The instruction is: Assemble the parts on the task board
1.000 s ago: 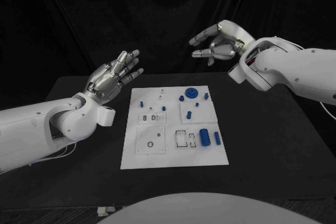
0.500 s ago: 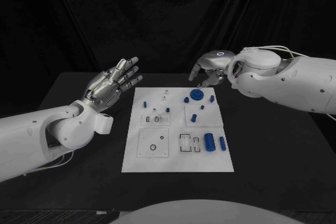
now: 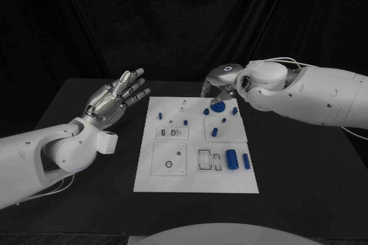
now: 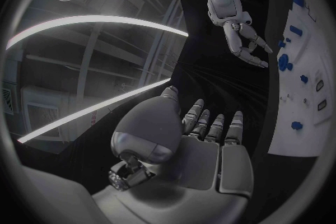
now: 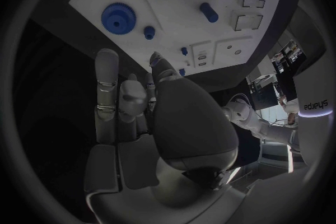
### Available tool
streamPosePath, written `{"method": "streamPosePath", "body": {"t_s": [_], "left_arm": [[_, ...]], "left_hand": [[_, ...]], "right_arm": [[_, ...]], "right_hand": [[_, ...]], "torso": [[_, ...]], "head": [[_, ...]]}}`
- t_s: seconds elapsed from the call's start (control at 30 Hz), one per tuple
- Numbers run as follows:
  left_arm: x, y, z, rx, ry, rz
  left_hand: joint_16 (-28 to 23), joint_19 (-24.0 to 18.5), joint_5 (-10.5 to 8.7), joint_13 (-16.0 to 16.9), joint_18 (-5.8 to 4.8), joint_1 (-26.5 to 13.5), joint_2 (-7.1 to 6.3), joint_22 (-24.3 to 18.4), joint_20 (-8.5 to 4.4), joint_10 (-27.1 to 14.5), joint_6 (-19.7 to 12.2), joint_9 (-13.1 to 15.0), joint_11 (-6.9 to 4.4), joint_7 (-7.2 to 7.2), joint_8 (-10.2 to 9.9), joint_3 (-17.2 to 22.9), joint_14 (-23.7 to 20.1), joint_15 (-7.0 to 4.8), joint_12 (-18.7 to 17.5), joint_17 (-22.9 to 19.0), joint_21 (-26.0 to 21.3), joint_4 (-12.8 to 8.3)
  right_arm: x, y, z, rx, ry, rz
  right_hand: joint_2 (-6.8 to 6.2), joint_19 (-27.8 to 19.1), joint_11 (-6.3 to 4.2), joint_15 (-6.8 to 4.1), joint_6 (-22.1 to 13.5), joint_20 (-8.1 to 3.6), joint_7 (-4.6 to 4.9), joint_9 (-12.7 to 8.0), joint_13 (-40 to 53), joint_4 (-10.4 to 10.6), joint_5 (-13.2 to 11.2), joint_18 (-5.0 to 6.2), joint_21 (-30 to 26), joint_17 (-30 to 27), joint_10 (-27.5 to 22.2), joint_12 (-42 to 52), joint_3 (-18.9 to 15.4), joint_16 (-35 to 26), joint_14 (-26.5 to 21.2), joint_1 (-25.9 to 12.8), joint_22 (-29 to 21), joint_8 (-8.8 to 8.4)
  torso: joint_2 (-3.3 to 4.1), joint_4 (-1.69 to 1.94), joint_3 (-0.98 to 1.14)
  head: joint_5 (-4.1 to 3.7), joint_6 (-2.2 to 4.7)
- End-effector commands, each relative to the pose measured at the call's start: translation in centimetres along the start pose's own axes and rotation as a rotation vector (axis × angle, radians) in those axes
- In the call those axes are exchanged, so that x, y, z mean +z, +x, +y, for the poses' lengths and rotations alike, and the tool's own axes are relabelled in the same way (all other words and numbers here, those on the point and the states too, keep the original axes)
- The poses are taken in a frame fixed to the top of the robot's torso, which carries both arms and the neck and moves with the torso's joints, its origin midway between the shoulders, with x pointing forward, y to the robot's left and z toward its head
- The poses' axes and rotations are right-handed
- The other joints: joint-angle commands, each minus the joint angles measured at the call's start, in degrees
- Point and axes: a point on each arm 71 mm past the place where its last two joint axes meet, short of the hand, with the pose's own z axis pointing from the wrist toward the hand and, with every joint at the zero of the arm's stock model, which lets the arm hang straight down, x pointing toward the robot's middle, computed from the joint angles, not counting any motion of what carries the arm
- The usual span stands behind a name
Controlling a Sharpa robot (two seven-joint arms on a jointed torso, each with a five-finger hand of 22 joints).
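Your right hand [image 3: 220, 88] hovers, fingers partly closed and empty, over the task board's [image 3: 196, 181] far edge.
Its fingertips point down just above the blue gear [image 3: 219, 106]; your left hand [image 3: 115, 98] stands raised, wide open, beside the board on the desk [image 3: 307, 170].

The white rectangular task board [image 3: 196, 181] lies mid-table. The silver right hand [image 3: 218, 88] hangs over its far edge, just above the blue toothed gear wheel [image 3: 219, 106], blocking approach from that side. Small blue upright pegs [image 3: 215, 131] crowd the board's far half. The silver left hand [image 3: 115, 96], fingers spread, stands off the board's left side, leaving near and left edges unobstructed.
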Motion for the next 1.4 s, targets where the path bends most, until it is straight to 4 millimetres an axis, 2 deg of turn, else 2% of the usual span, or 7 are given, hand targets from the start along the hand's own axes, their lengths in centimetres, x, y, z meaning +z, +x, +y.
{"method": "streamPosePath", "body": {"t_s": [0.03,0.3,0.47,0.6,0.83,1.2,1.4], "left_arm": [[0.0,-0.1,-0.9,-0.013,0.096,0.0],[-0.1,-0.3,-0.9,-0.01,0.093,-0.009],[-0.1,-0.3,-0.9,-0.016,0.092,-0.011],[-0.1,-0.3,-0.9,-0.019,0.092,-0.011],[-0.2,-0.2,-0.9,-0.026,0.101,-0.01],[-0.1,-0.2,-0.9,-0.034,0.096,-0.008],[0.0,-0.3,-0.8,-0.036,0.091,-0.005]], "left_hand": [[0.75,0.09,1.11,0.67,2.24,0.9,-0.14,0.72,0.09,-0.21,0.55,0.83,0.33,-0.04,0.74,-1.33,0.49,0.41,1.23,0.39,1.05,0.21],[0.86,0.13,1.91,0.7,2.25,1.58,-0.24,0.73,0.2,-0.17,2.12,1.02,0.64,0.26,1.01,-1.1,0.47,0.4,1.52,0.4,1.12,0.17],[0.88,0.13,2.11,0.69,2.25,1.74,-0.26,0.73,0.23,-0.18,2.25,1.03,0.7,0.32,1.06,-1.03,0.45,0.38,1.48,0.39,1.12,0.16],[0.93,0.13,2.41,0.69,2.25,1.96,-0.26,0.73,0.25,-0.19,2.23,1.02,0.74,0.36,1.07,-0.94,0.45,0.39,1.51,0.4,1.13,0.12],[1.13,0.15,3.32,0.67,2.24,2.7,-0.27,0.75,0.42,-0.24,2.22,1.0,0.91,0.5,1.07,-0.57,0.46,0.55,1.48,0.43,1.2,0.01],[1.23,0.17,3.69,0.68,2.25,2.96,-0.33,0.75,0.5,-0.23,2.25,1.01,0.97,0.57,1.08,-0.45,0.48,0.64,1.54,0.45,1.22,-0.03],[1.3,0.19,3.83,0.68,2.25,3.09,-0.35,0.76,0.54,-0.24,2.25,1.01,1.0,0.59,1.08,-0.39,0.5,0.71,1.52,0.46,1.24,-0.06]], "right_arm": [[0.3,0.5,0.1,-0.038,0.01,0.007],[0.9,1.8,0.7,-0.045,-0.005,0.017],[1.1,2.3,0.8,-0.042,-0.008,0.008],[1.2,2.5,0.8,-0.042,-0.002,0.018],[1.3,3.2,0.5,-0.041,0.021,0.05],[1.7,4.2,0.5,-0.032,0.01,0.044],[1.9,4.5,0.6,-0.029,0.005,0.035]], "right_hand": [[-1.5,0.3,0.11,-0.2,-1.53,-0.15,0.22,0.47,0.85,-0.07,1.52,-1.16,2.04,1.65,0.64,-0.93,1.97,1.8,1.32,0.13,1.93,-0.83],[-1.7,0.03,-0.18,-0.35,-2.21,-0.26,0.0,0.43,1.01,-0.91,2.26,-1.24,3.1,2.45,1.71,-0.74,2.79,2.36,1.26,0.52,3.43,-0.79],[-5.4,-0.67,-0.07,-0.17,-3.01,-0.13,0.06,0.55,1.31,3.71,-8.47,-1.26,3.94,3.06,1.52,-0.74,1.33,2.71,1.15,-5.13,4.95,-0.64],[-5.46,-0.84,-0.28,-0.31,-2.8,-0.16,0.05,0.76,1.54,4.6,-6.24,-1.26,4.14,3.28,1.6,-0.53,2.06,2.8,1.13,-4.41,5.46,-0.5],[-4.33,-1.73,0.01,-0.14,-2.71,-0.04,0.24,1.18,1.71,2.73,4.68,-1.19,3.91,2.44,0.3,-0.91,4.06,2.0,0.61,-1.6,6.02,-0.52],[-4.05,-2.49,0.05,-0.15,-0.21,-0.04,1.43,2.48,2.2,0.72,12.92,-1.08,3.62,1.96,1.06,0.03,6.59,1.45,0.22,-1.31,6.55,0.27],[-4.5,-2.67,-0.02,-0.19,-0.12,-0.09,1.38,2.89,2.47,0.55,13.24,-1.06,3.58,1.9,1.71,0.58,7.26,1.35,0.15,-2.04,6.79,0.1]], "torso": [[0.18,0.51,-0.35],[-0.04,0.65,-0.36],[-0.19,0.48,-0.32],[-0.33,0.47,-0.42],[-0.4,0.47,-0.47],[-0.56,0.46,-0.63],[-0.57,0.44,-0.57]], "head": [[-0.17,0.17],[-0.18,-0.14],[0.13,-0.3],[0.15,-0.63],[0.11,-0.99],[0.32,-1.55],[0.24,-1.92]]}}
